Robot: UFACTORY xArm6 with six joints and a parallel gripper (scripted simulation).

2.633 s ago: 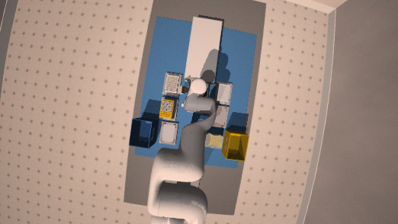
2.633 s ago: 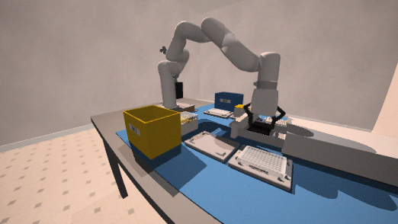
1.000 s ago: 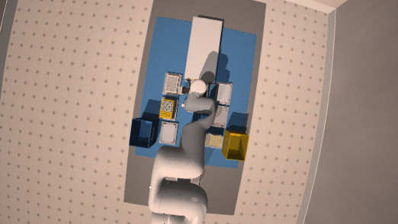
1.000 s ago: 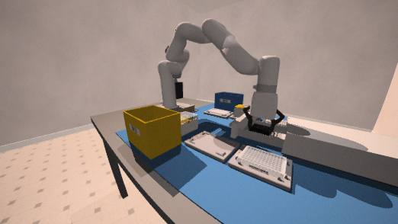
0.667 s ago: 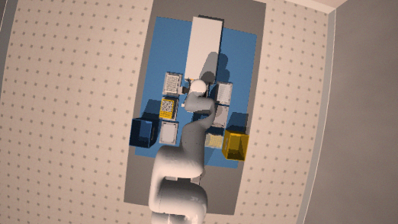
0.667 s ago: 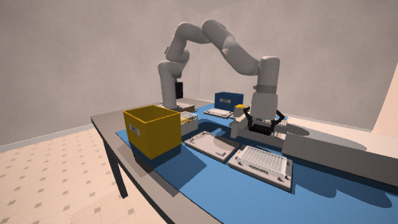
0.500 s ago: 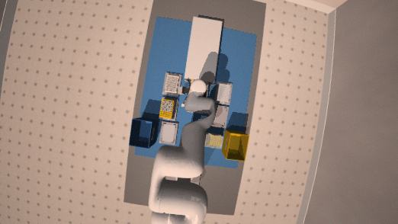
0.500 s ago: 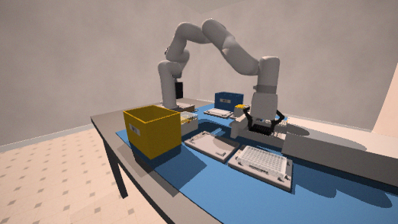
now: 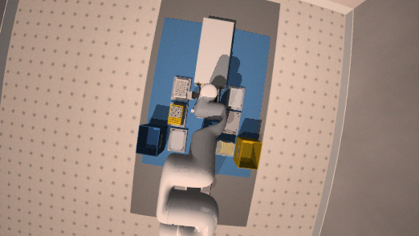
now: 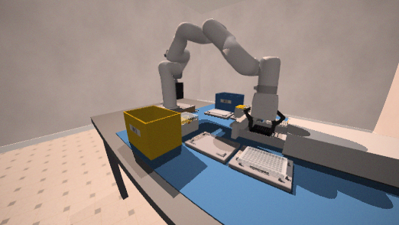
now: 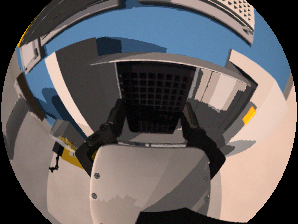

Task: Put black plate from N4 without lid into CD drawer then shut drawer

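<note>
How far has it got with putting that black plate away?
Done: the drawer stands open and the black plate is out of its nest. In hand: the fingers grip the plate over the drawer. Left: setting it flat inside, letting go, then shutting the drawer into the cooler.

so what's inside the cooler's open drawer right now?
The black gridded plate, clamped by the gripper, sits low in the pale grey drawer. Contact with the floor is hidden; the place nearer the housing is only partly visible.
</note>
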